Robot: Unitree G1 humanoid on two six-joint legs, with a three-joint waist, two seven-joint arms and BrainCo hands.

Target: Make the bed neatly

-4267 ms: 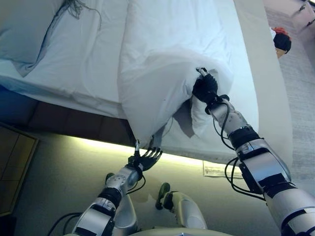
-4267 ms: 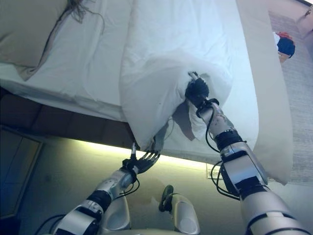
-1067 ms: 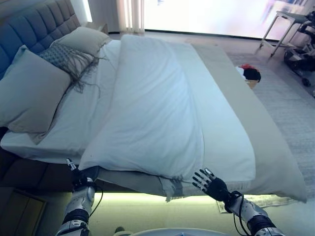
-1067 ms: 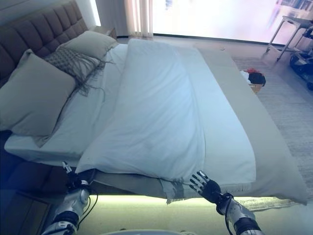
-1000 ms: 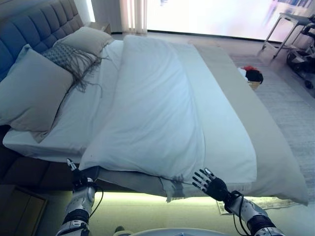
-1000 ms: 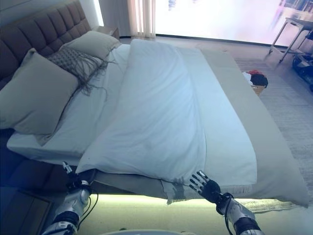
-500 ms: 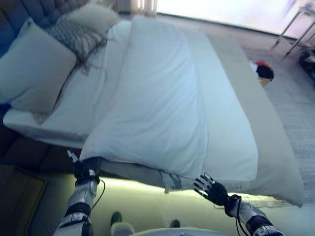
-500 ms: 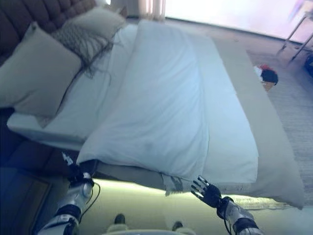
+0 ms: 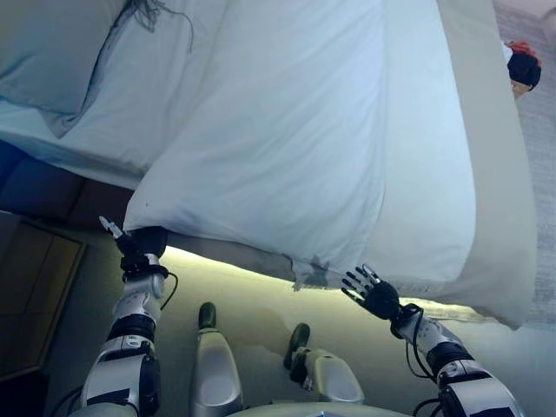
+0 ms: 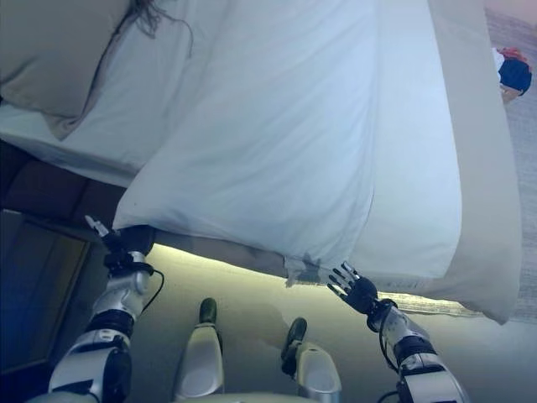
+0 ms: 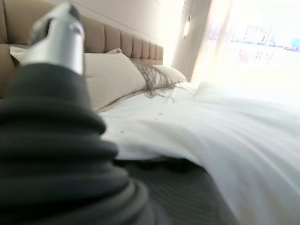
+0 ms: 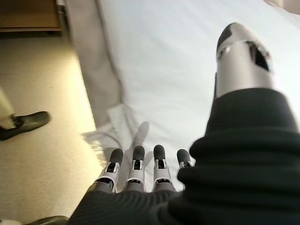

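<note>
While right hand (image 9: 375, 295) splays, duvet (image 9: 278, 148) overhangs bed edge.

- Your two head views look steeply down on the bed's (image 9: 486, 174) near long edge, sharing the folded duvet (image 9: 278, 148) and both hands.
- Your left wrist view sits low at that edge, facing along the mattress toward the pillows (image 11: 117, 70).
- Your right wrist view looks past its fingers (image 12: 136, 161) at the duvet's near edge, very close.
</note>
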